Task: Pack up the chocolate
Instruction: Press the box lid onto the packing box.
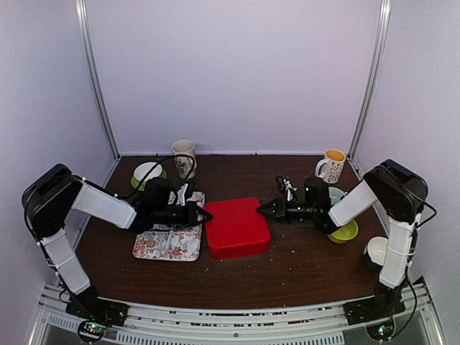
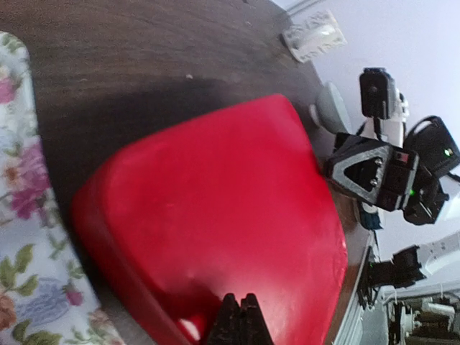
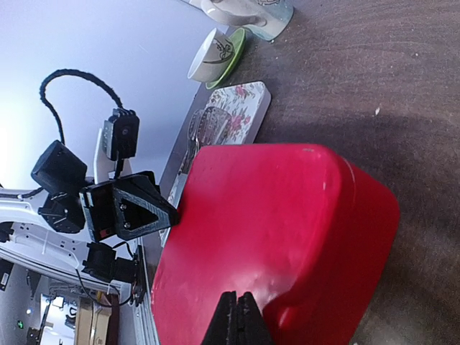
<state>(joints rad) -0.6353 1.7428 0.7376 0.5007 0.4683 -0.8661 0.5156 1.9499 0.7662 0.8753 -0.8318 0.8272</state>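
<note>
Chocolate is out of sight, presumably inside the closed red box [image 1: 236,227] on the surface [image 1: 302,267]. Both jaws, shut and empty, sit at its nine and three o'clock edges. Closing looks done; next, back away.

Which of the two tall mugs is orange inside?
The mug at the back right; its inside is orange, while the back-left mug shows no orange.

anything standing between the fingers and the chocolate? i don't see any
The red box is closed, its top covering the whole inside. No chocolate shows in any view, so it may lie under that top; I cannot tell. The left gripper and right gripper, both shut, sit at the box's opposite sides.
</note>
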